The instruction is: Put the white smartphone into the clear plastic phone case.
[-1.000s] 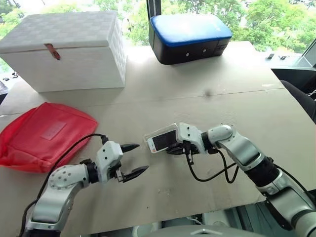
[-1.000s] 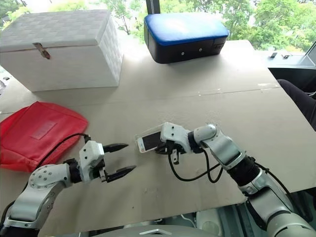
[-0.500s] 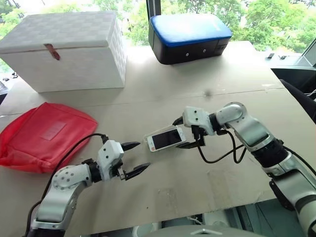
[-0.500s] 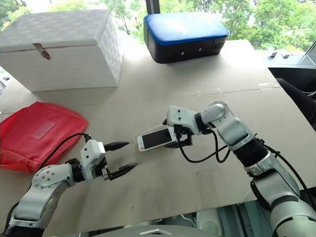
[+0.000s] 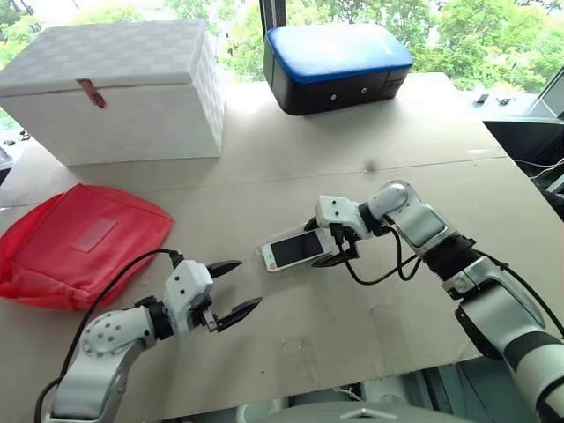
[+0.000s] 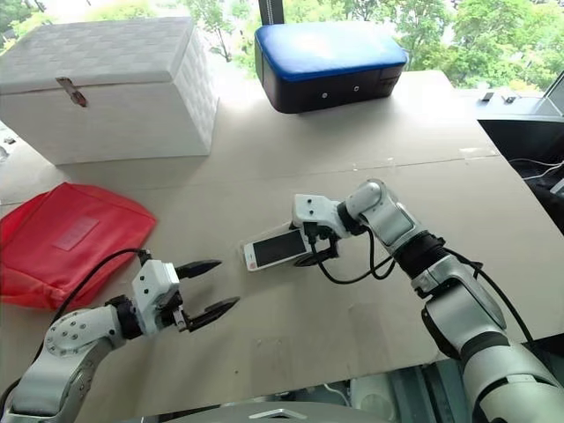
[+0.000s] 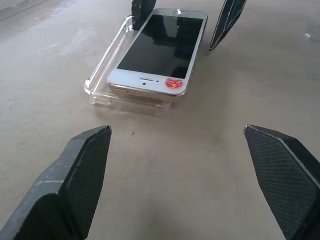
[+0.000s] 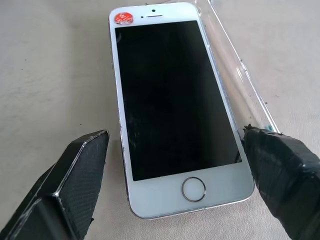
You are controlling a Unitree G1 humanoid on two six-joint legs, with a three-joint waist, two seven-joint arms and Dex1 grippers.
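while the white smartphone (image 7: 159,49) overhangs the clear plastic phone case (image 7: 102,75), grippers gape.

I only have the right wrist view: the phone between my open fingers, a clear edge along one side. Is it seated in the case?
Observer: Not seated. In the left wrist view the white smartphone rides on top of the clear case, skewed, with the case's rim sticking out along one long side.
Operator: Where's the left gripper?
Observer: The left gripper hovers open over the table, off the phone's earpiece end, touching nothing.
Operator: Anything nearby to bump?
Observer: A red pouch lies further to the robot's left, apart from the phone.
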